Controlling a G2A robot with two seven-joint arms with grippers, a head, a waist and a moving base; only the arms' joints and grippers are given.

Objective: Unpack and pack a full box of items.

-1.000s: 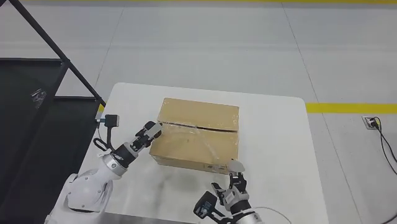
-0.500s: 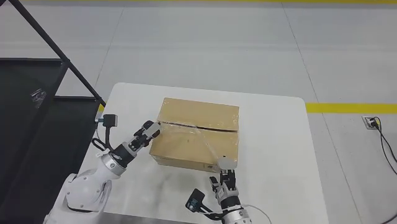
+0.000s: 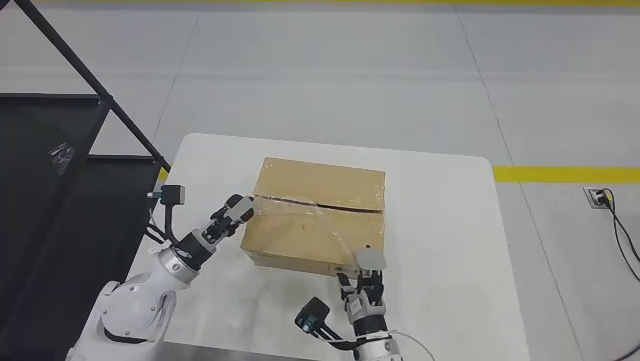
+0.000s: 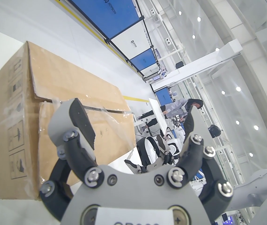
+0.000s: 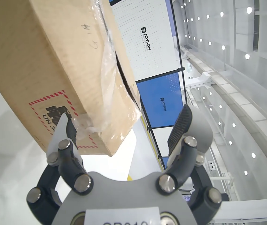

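Note:
A closed brown cardboard box (image 3: 318,216) sits mid-table, its top flaps held by clear tape along the seam. The left gripper (image 3: 238,208) stands open at the box's left end, level with the taped seam; in its own wrist view the box (image 4: 53,108) lies just beyond the open gripper (image 4: 133,120). At the near right corner of the box the right gripper (image 3: 366,269) is open too; its wrist view shows the box corner (image 5: 61,54) with loose tape just above the gripper (image 5: 126,127), one fingertip (image 5: 65,127) close against the box side.
The white table (image 3: 445,261) has bare surface right of the box and in front of it. A black metal rack (image 3: 60,161) stands off the table's left edge. Grey floor with yellow lines lies beyond.
The right gripper has shifted left along the box's front edge and slightly away from its near right corner. The left gripper has stayed almost still at the box's left end.

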